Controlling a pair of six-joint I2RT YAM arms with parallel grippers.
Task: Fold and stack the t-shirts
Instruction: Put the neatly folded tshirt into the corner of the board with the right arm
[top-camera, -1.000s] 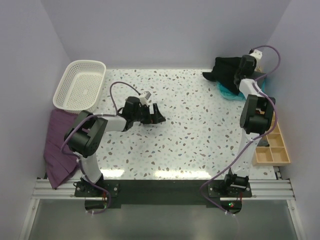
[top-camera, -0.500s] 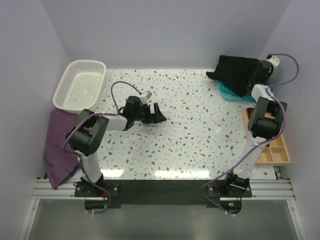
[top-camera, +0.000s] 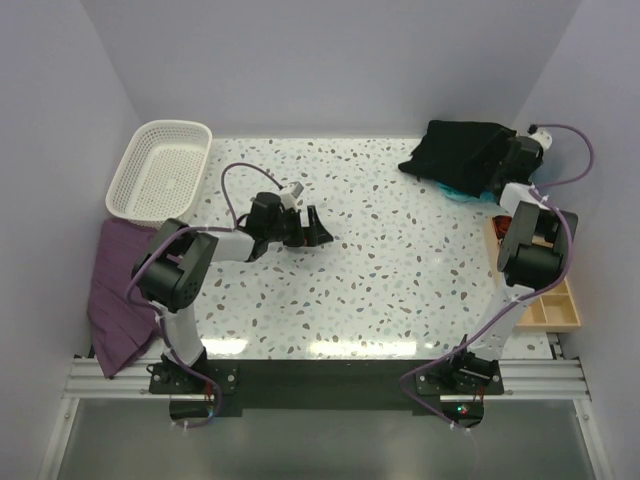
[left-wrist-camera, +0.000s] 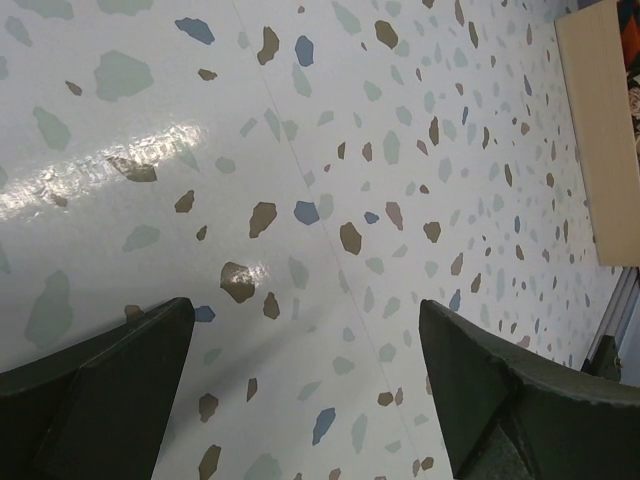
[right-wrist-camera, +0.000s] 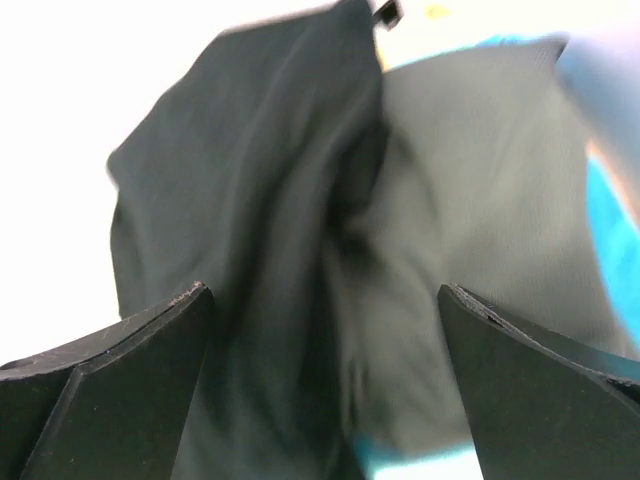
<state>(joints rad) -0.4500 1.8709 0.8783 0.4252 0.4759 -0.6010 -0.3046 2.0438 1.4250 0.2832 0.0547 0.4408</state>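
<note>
**Both claws wide open, nothing held**

The right gripper (right-wrist-camera: 322, 292) has its jaws far apart at the right edge of the black tee (top-camera: 455, 148). That tee is heaped over a grey tee (right-wrist-camera: 480, 200) and a teal tee (top-camera: 450, 188) in the table's (top-camera: 400, 280) far right corner, close to the wall. Whether a finger touches cloth I cannot tell. The left gripper (top-camera: 312, 228), jaws equally spread, is over the tabletop mid-left. Open tabletop lies between the arms.
</note>
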